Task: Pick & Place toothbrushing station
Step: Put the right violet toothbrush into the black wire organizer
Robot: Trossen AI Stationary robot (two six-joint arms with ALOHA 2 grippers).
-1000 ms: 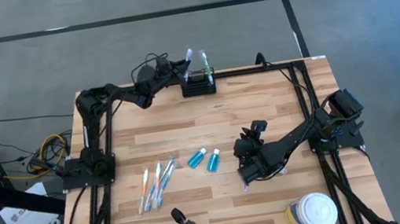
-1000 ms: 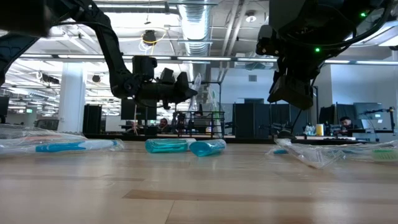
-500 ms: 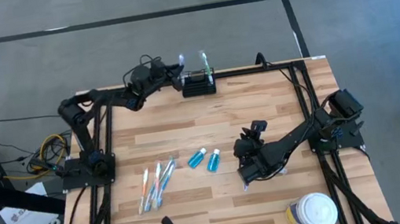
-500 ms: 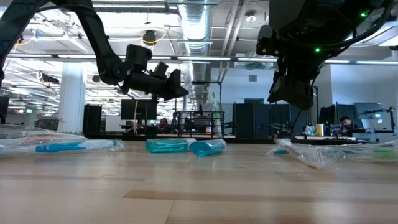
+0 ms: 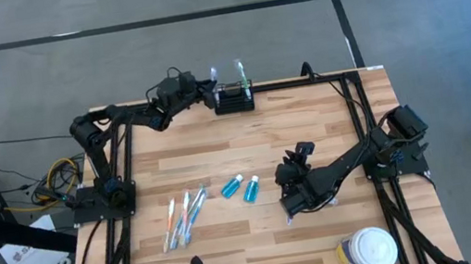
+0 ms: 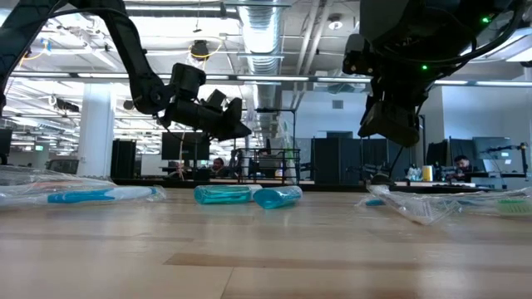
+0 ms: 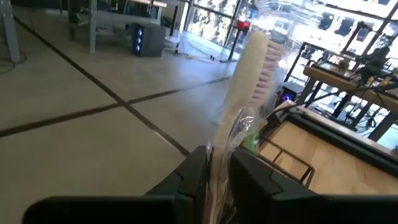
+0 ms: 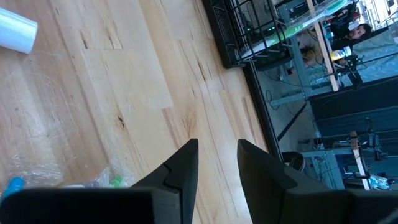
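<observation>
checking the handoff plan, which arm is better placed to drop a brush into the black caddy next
Left. The left gripper sits right beside the black caddy at the table's far edge, its jaws shut on a wrapped toothbrush. The right gripper hangs empty-looking over mid-table.

Toothbrushing station (image 5: pixel 234 100), small black open-topped rectangular holder, upright at table's far edge, one wrapped toothbrush (image 5: pixel 242 73) standing in it

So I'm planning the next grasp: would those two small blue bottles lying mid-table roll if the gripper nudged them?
Probably. The two blue bottles lie on their sides on the bare wooden table, and look round-bodied in the low view, so a sideways nudge would likely roll them. They look small and probably light, so even a light touch may shift them.
</observation>
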